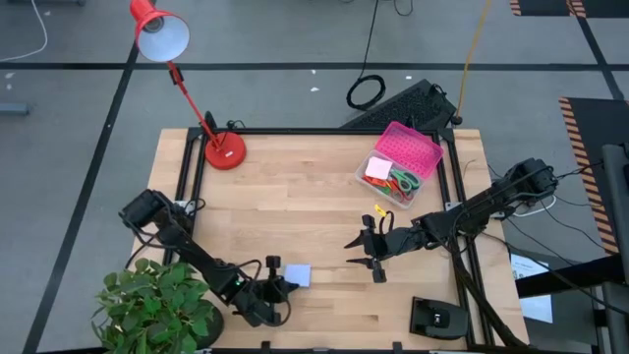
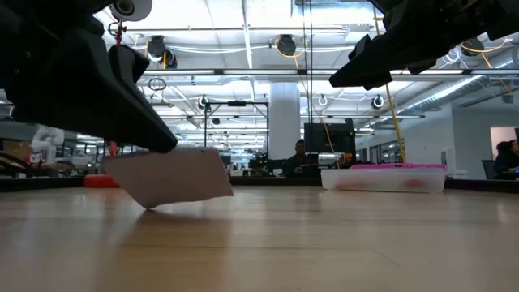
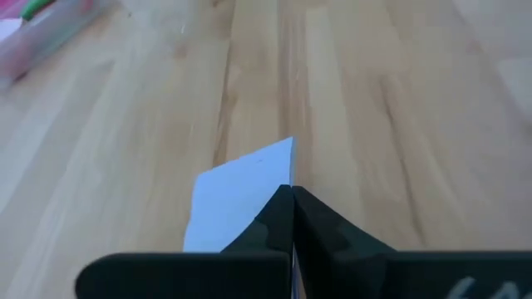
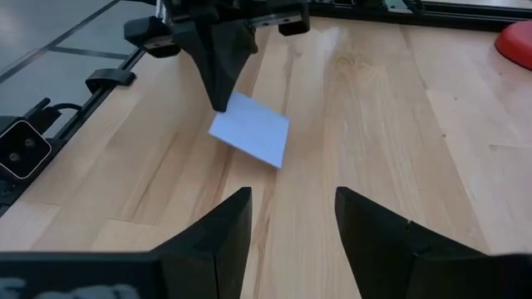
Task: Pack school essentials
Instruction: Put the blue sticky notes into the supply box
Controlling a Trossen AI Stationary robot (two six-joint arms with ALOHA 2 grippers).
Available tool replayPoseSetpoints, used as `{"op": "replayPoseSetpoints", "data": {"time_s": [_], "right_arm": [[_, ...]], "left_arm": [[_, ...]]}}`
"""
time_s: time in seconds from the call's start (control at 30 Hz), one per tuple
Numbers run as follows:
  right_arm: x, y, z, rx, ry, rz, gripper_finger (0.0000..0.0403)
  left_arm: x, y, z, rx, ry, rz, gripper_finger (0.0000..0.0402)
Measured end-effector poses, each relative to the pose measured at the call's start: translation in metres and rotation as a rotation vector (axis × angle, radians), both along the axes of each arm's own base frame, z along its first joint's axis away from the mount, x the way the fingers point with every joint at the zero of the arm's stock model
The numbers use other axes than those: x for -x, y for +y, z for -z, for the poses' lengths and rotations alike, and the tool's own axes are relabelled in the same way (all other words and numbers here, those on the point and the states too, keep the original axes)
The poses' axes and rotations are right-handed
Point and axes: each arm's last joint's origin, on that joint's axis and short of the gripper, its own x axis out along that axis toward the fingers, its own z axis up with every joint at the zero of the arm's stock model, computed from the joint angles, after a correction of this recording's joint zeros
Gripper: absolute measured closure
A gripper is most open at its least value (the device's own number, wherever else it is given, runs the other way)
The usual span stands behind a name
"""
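A lavender square sticky-note pad [image 1: 297, 275] hangs near the table's front, left of the middle. My left gripper [image 1: 283, 284] is shut on it. In the low view the pad [image 2: 170, 175] is tilted, one corner low. My right gripper [image 1: 366, 253] stands open to its right with nothing between its fingers, and its wrist view looks at the pad [image 4: 250, 129]. At the back right sits a clear box [image 1: 398, 162] with a pink lid. It holds a pink pad [image 1: 377, 169] and scissors with red and green handles [image 1: 403, 181]. A small yellow item [image 1: 378, 211] is fixed to my right gripper's cable. My left gripper pinches the pad between its two shut fingers at the edge nearest them [image 3: 268, 188]. The fingers [image 4: 221, 79] slant down onto the pad's upper corner [image 4: 234, 105]. The pad hangs tilted below the fingertips, its lowest corner [image 2: 149, 206] close above the table or just on it.
A red desk lamp [image 1: 224, 149] stands at the back left. A potted plant [image 1: 157, 305] is at the front left beside my left arm. A dark device [image 1: 437, 317] lies at the front right, and a keyboard [image 1: 405, 103] lies behind the box. Bare wood stretches across the table's middle.
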Motion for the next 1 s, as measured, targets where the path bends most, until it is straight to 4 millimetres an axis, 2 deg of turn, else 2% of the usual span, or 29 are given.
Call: {"op": "replayPoseSetpoints", "data": {"time_s": [0.2, 0.37, 0.5, 0.67, 0.83, 1.0], "right_arm": [[-0.001, 0.001, 0.002, 0.024, -0.006, -0.015, 0.0236], [-0.011, 0.018, 0.02, 0.16, -0.065, -0.058, 0.0233], [-0.027, 0.029, 0.043, 0.263, -0.079, -0.117, 0.0217], [-0.056, 0.042, 0.064, 0.372, -0.045, -0.161, 0.0193], [-0.084, 0.055, 0.07, 0.452, -0.056, -0.185, 0.0198], [-0.099, 0.061, 0.073, 0.503, -0.056, -0.207, 0.022]], "left_arm": [[-0.001, 0.001, -0.002, -0.002, -0.009, -0.008, 0.04], [-0.004, 0.006, -0.002, 0.0, -0.01, -0.028, 0.04], [-0.006, 0.008, -0.003, 0.005, -0.011, -0.035, 0.0401], [-0.007, 0.009, -0.002, 0.015, -0.007, -0.042, 0.0401], [-0.007, 0.009, -0.003, 0.019, -0.009, -0.044, 0.0401], [-0.007, 0.009, -0.003, 0.021, -0.01, -0.043, 0.0401]]}}
